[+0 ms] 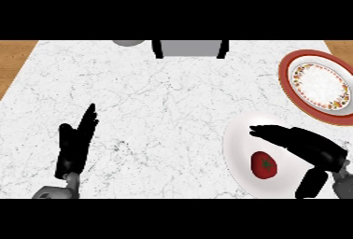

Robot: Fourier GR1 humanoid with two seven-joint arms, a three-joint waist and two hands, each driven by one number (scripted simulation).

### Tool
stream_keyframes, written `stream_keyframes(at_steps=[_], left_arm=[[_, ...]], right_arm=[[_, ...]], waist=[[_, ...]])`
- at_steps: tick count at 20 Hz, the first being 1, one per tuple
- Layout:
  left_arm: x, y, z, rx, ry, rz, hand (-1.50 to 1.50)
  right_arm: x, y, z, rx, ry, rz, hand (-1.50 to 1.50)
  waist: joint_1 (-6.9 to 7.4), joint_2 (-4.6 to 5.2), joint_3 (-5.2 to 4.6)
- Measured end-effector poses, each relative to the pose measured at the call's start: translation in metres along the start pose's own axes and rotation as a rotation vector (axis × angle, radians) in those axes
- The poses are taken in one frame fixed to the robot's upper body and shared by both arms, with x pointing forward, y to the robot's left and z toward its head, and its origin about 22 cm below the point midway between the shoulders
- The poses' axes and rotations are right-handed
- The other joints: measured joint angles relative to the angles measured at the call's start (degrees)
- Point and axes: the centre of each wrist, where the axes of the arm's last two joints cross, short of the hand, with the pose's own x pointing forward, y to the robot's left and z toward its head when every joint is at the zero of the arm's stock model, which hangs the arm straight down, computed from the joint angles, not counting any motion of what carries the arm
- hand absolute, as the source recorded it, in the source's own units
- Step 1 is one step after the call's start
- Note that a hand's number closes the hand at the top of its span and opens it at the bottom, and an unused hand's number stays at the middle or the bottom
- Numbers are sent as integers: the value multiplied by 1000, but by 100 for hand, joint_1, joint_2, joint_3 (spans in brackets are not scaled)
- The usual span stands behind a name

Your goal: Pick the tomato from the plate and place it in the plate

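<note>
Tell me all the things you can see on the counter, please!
tomato: one, red, lying on the white plate
white plate: one, plain white, lower right of the counter
red-rimmed plate: one, red rim with patterned white centre, upper right
grey box: one, grey with dark sides, top edge, middle
grey round thing: one, top edge, mostly cut off
left hand: black, open, resting lower left
right hand: black, open, over the white plate beside the tomato

Head view looks steeply down (counter [158,107] close)
</note>
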Motion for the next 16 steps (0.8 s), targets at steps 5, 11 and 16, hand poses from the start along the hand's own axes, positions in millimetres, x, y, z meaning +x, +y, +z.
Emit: stream_keyframes(at_steps=[5,11,16], left_arm=[[-5,6,2,2,0,7,0],[-5,3,0,6,-1,4,0],[-7,6,-2,10,-1,1,0]], right_arm=[[-1,4,-4,20,-5,6,-150],[-7,12,-16,37,3,4,-150],[-15,25,-29,46,8,-2,-150]], waist=[[-5,1,1],[-6,1,0],[2,2,0]])
